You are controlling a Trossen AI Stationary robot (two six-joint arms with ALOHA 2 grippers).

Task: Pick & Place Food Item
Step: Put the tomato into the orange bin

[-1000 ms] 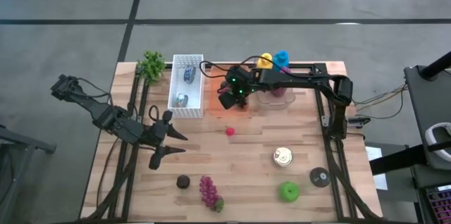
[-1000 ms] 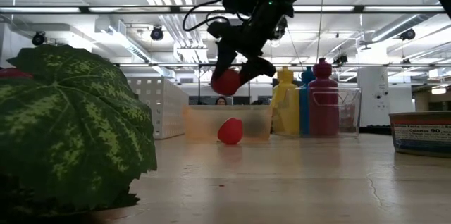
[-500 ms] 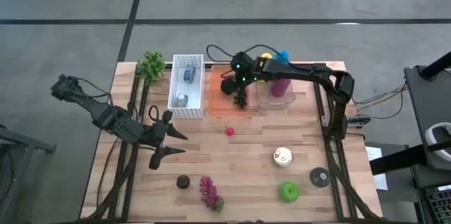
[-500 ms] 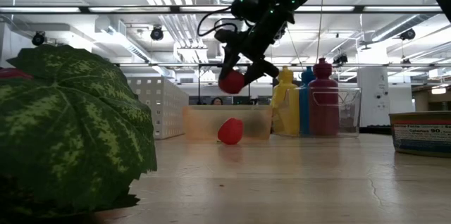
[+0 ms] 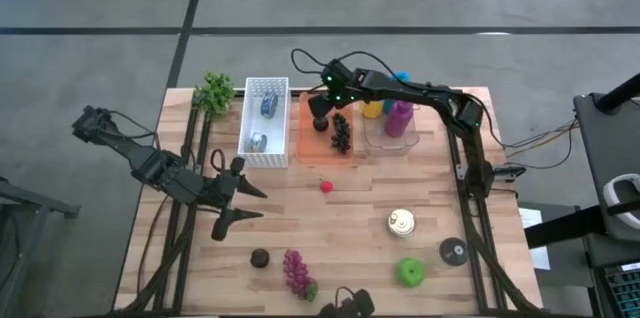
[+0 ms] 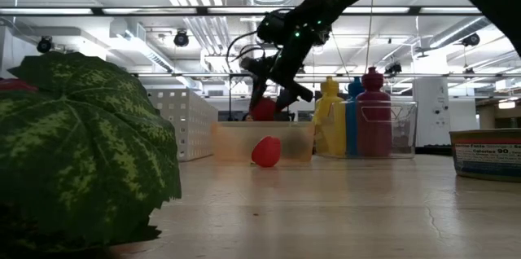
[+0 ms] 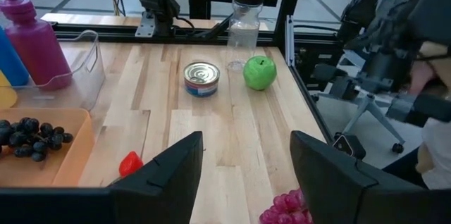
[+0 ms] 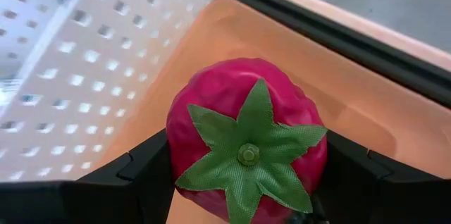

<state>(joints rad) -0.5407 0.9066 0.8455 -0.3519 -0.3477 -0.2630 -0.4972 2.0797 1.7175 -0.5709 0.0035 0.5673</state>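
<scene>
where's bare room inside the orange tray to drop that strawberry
The orange tray is bare along its side by the white basket and at its near end. The dark grapes crowd the side by the clear bin. The right tool holds the strawberry over it.

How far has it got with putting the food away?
Done: dark grapes already lie in the orange tray. In hand: the right end effector grips a strawberry just above that tray. Left, by my guess: a second strawberry, purple grapes and a green apple lie loose on the table. The left end effector waits open.
</scene>
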